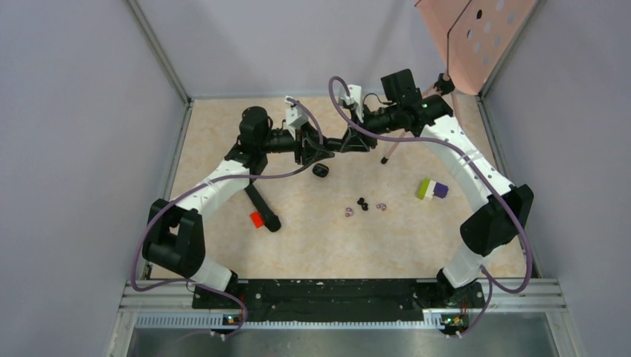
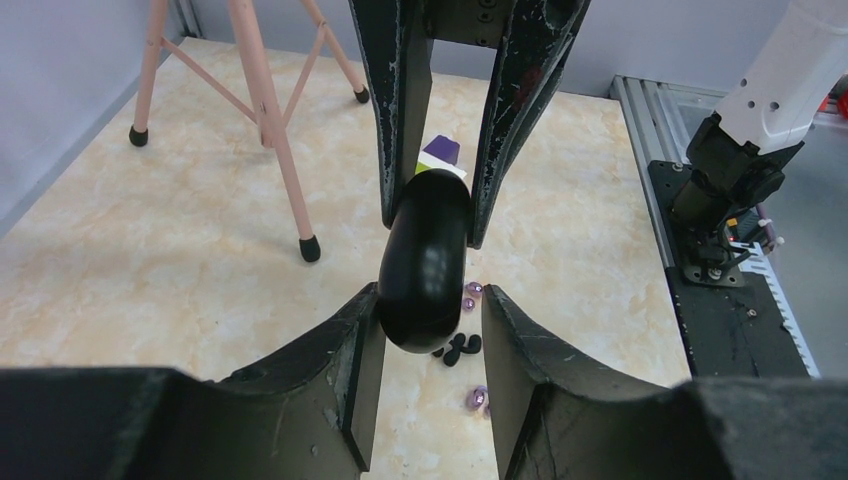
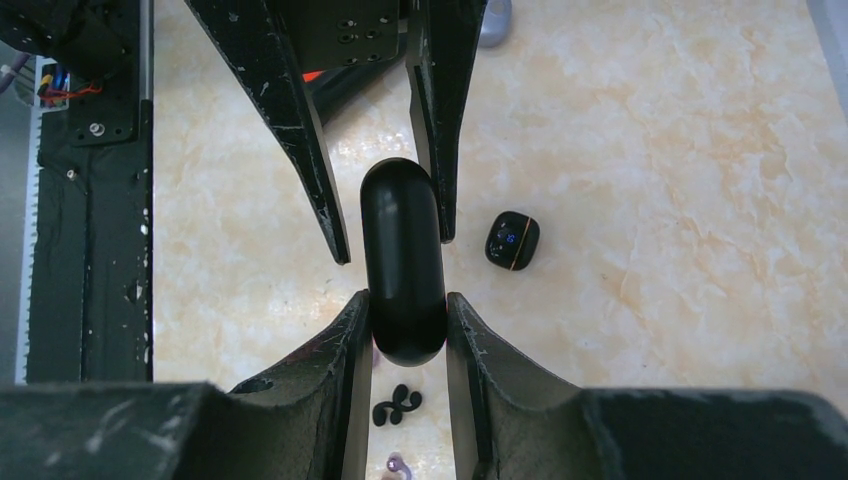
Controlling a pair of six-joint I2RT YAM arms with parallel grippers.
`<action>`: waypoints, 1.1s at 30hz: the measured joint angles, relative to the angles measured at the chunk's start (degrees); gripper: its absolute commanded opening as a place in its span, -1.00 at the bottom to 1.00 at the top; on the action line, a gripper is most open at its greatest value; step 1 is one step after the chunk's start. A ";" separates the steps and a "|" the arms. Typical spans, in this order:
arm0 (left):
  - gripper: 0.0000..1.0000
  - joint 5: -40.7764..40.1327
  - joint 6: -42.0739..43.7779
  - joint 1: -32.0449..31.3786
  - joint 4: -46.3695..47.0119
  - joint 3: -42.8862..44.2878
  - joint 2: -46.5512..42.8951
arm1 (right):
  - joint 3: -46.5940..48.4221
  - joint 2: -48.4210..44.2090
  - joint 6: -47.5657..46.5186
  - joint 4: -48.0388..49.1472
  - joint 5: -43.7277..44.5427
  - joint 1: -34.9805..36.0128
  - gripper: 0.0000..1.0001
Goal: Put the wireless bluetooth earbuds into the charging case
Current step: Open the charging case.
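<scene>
A black oval charging case [image 2: 425, 260] hangs in the air between both grippers; it also shows in the right wrist view [image 3: 402, 265]. My right gripper [image 3: 407, 300] is shut on it, both fingers pressed to its sides. My left gripper [image 2: 430, 300] is open around its other end: the left finger touches, and a gap shows at the right finger. In the top view the two grippers, left [image 1: 327, 147] and right [image 1: 353, 140], meet tip to tip. Black earbuds [image 1: 363, 203] and purple earbuds [image 1: 348, 213] lie on the table below, also in the wrist views [image 2: 460, 350] [image 3: 395, 405].
A second small black case [image 3: 512, 241] with blue lights lies on the table [image 1: 321, 170]. Green and purple blocks [image 1: 431, 189] sit to the right. A black marker with a red piece [image 1: 260, 208] lies to the left. A pink tripod [image 2: 270, 120] stands at the back.
</scene>
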 measured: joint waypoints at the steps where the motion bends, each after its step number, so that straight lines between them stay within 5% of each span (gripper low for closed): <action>1: -0.17 -0.04 0.04 -0.02 0.00 0.00 0.00 | 0.13 0.00 -0.04 -0.13 0.02 0.00 -0.60; 8: -0.61 -0.55 0.20 -0.04 0.02 -0.02 0.00 | 0.31 0.00 -0.17 -0.33 0.11 0.15 -0.58; 12: -1.00 -0.46 0.13 -0.02 0.13 0.00 0.39 | 0.31 0.00 -0.22 -0.35 0.48 0.26 -0.35; 16: -1.00 -0.24 0.11 -0.07 0.59 -0.02 1.20 | 0.31 0.00 1.38 0.04 1.51 0.37 -0.12; 33: -1.00 0.55 1.81 -0.26 4.96 -1.66 1.73 | 0.33 0.15 9.51 3.54 2.56 -0.17 -0.10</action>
